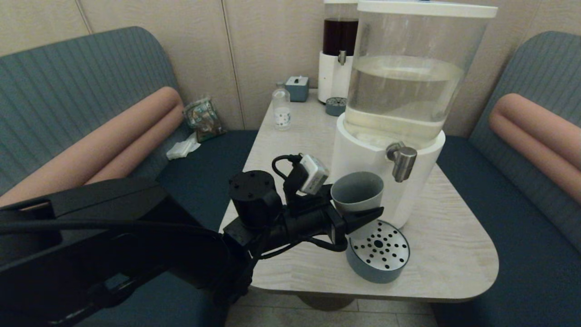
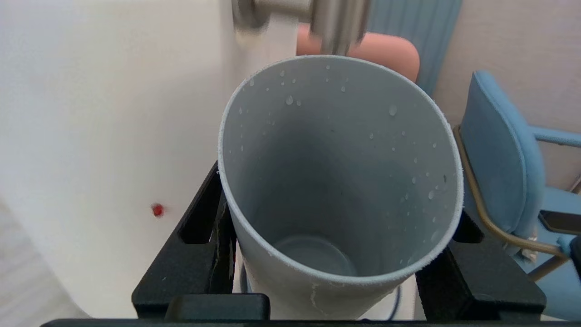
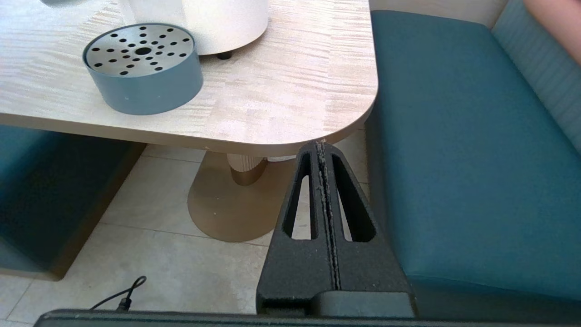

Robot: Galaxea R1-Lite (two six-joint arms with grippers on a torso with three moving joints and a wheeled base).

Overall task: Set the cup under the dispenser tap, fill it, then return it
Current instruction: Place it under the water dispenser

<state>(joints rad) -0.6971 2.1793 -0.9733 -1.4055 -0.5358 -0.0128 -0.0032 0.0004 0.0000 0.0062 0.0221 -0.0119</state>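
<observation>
My left gripper [image 1: 361, 213] is shut on the grey-blue cup [image 1: 357, 191], holding it in the air against the white base of the large dispenser [image 1: 363, 159], left of and below the steel tap [image 1: 403, 161]. In the left wrist view the cup [image 2: 340, 181] fills the space between my black fingers [image 2: 199, 254], its inside dotted with droplets and otherwise holding nothing. The tap [image 2: 338, 25] hangs just beyond the cup's far rim. My right gripper [image 3: 321, 147] is shut and parked below the table's front corner.
A round blue drip tray with a perforated steel top [image 1: 378, 254] stands on the table [image 1: 454, 245] below the cup. Further back are a small clear bottle [image 1: 281, 109], a dark-liquid dispenser [image 1: 338, 54], a tissue box [image 1: 297, 87]. Teal benches flank the table.
</observation>
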